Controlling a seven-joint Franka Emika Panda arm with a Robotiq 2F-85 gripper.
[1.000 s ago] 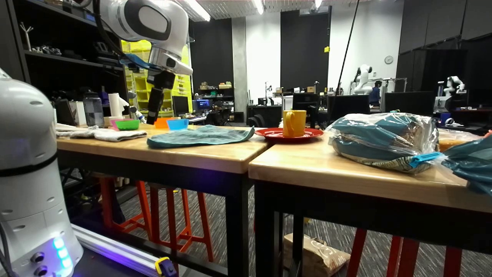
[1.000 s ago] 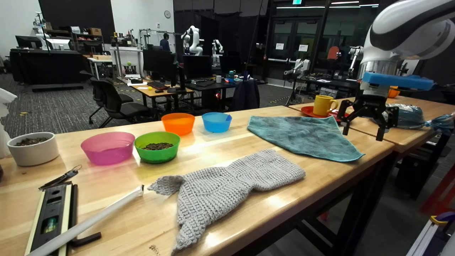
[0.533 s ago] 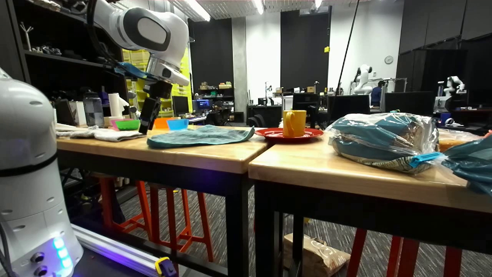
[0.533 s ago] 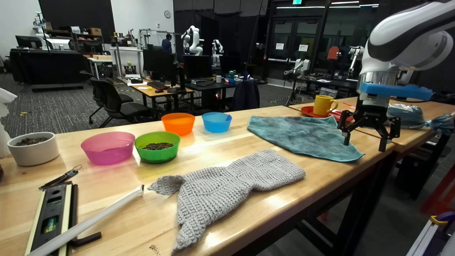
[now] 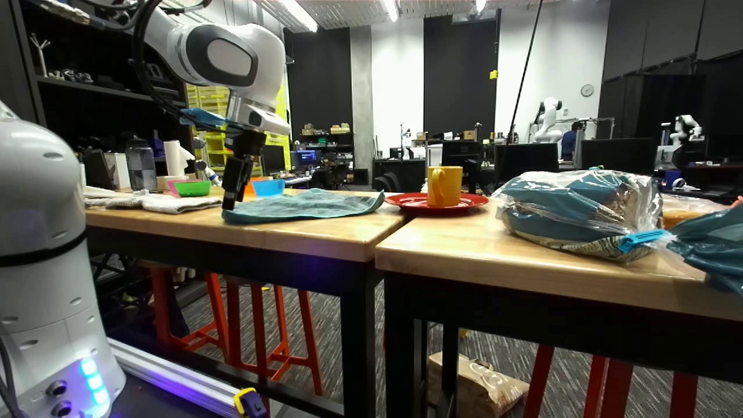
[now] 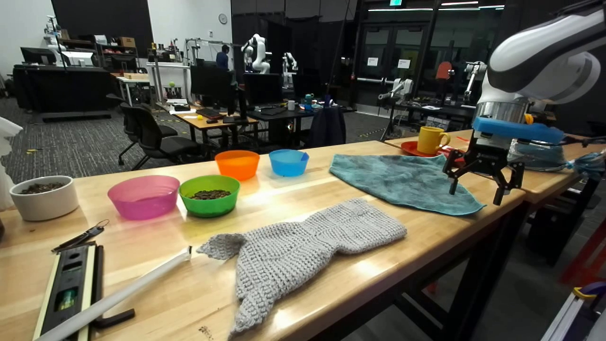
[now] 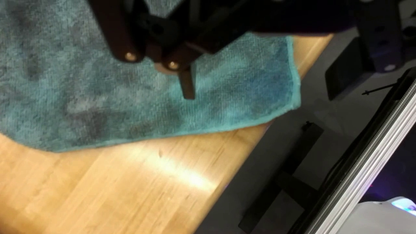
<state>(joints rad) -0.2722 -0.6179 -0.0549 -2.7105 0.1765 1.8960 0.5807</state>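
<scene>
Fingers [image 6: 498, 196], released and spread wide, hang at frame right in an exterior view, near towel [image 6: 393, 180] on desk [image 6: 279, 199].

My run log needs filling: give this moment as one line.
tool open, holding nothing; nearest: teal cloth on table; nearby: gray knitted piece, yellow mug on red plate

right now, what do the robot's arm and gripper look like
The arm is white with dark panels, a silver collar and a blue attachment; a black cable runs along it. The gripper is black, with slim jointed fingers.
</scene>
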